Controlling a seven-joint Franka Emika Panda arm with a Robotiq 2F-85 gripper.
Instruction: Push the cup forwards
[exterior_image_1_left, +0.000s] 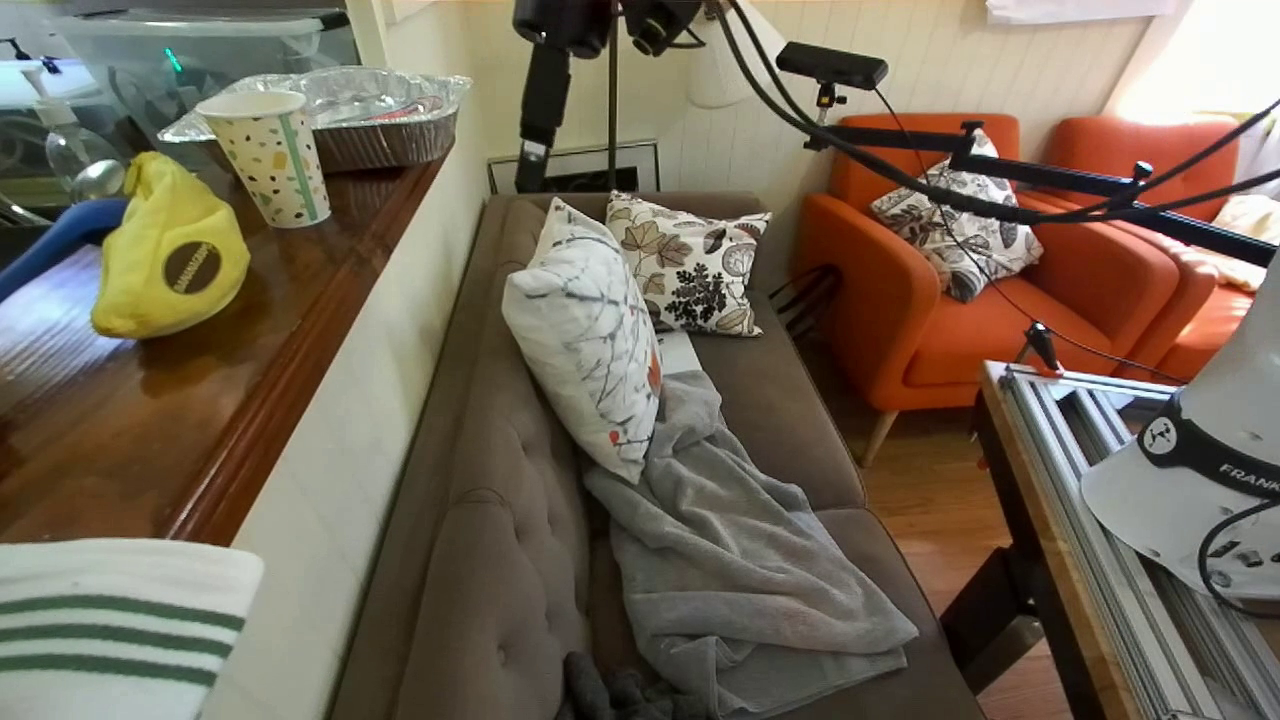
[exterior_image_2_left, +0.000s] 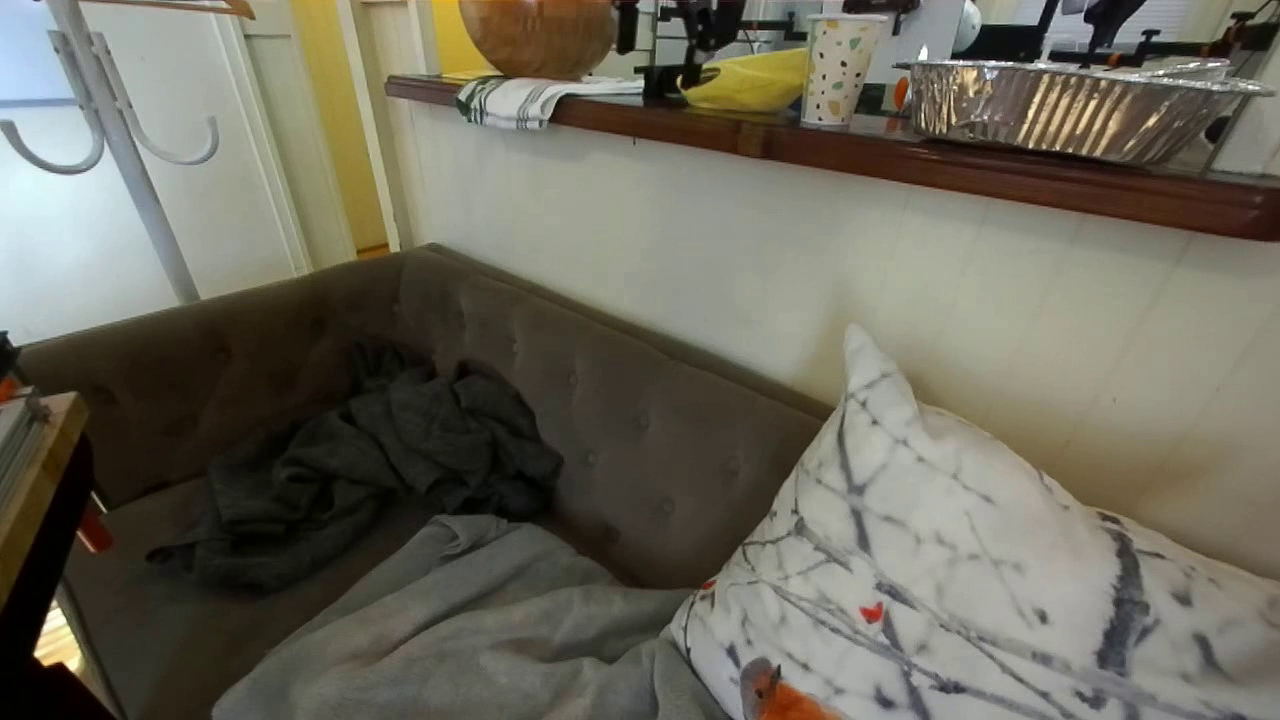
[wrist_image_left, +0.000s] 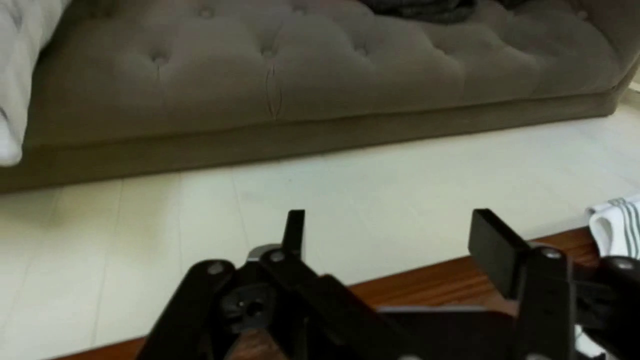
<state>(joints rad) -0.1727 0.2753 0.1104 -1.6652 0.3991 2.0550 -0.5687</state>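
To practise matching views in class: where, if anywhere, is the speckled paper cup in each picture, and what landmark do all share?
In an exterior view: the cup at upper left.
In an exterior view: the cup near the top, right of centre.
Wrist view: the cup does not show.
Shared landmark: the brown sofa, in all three views.

A tapered cream-white paper cup (exterior_image_1_left: 268, 165), flecked with tan, green and dark chips, stands upright on the polished wooden counter (exterior_image_1_left: 200, 400), its open mouth up (a pale green stripe, I notice, runs down its side). Its place is near the edge, between the yellow bag (exterior_image_1_left: 150, 255) and the shiny foil tray (exterior_image_1_left: 390, 145).
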